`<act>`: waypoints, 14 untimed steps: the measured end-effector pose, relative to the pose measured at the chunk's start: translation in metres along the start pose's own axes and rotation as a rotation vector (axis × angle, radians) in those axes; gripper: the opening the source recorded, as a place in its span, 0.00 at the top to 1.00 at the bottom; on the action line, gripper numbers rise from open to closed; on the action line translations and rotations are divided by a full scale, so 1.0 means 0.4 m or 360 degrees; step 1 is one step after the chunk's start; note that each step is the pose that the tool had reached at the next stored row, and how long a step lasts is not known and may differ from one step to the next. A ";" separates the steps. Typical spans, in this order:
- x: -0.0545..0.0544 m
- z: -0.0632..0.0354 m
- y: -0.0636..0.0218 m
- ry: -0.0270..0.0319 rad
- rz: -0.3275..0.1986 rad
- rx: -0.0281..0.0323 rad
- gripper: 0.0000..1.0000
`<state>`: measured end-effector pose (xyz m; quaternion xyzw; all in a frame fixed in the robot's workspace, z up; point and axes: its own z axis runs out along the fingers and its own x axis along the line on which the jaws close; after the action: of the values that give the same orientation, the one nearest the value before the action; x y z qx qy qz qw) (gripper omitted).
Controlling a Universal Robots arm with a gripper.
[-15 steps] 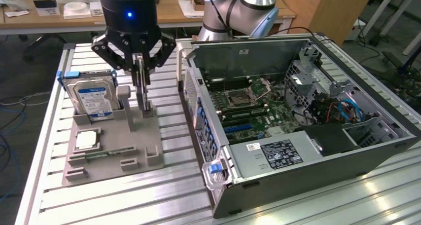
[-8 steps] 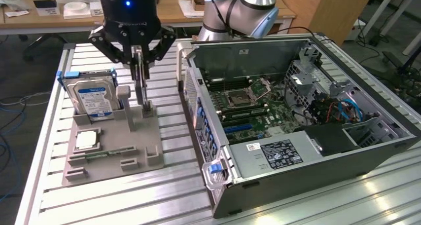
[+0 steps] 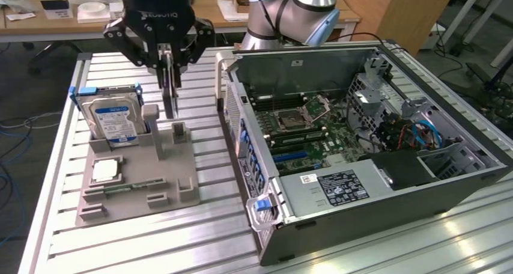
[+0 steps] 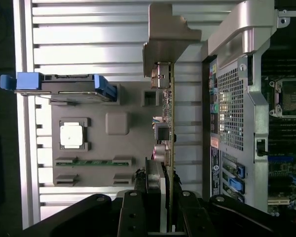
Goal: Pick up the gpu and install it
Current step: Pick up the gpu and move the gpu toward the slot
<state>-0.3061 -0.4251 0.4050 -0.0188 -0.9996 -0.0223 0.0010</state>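
One card, the gpu point(image 3: 170, 100), hangs upright and edge-on from my gripper point(image 3: 167, 70), whose fingers are pinched narrow on its upper end. It is just above the grey holder tray point(image 3: 180, 172), near the small slotted post point(image 3: 178, 133). To one side the blue-labelled hard drive point(image 3: 112, 121) stands in its cradle, and the open computer case point(image 3: 361, 226) is on the exterior view's right.

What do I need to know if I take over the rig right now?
Tool: shut on the gpu, which hangs upright and edge-on.
Gpu: over the grey parts holder, beside the hard drive, outside the open computer case.
Done: gpu gripped; it seems just clear of its holder slot.
Left: gpu is not yet in the case.
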 end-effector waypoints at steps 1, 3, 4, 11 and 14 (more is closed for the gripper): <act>0.000 -0.005 0.000 0.00000 0.0000 0.00001 0.72; 0.000 -0.016 0.001 0.00001 0.0000 0.00000 0.72; 0.000 -0.021 0.001 0.00000 0.0000 0.00000 0.72; 0.000 -0.037 0.002 -0.00001 0.0000 -0.00001 0.72; 0.000 -0.037 0.002 0.00001 0.0000 0.00000 0.72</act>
<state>-0.3059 -0.4251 0.4200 -0.0188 -0.9996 -0.0223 0.0010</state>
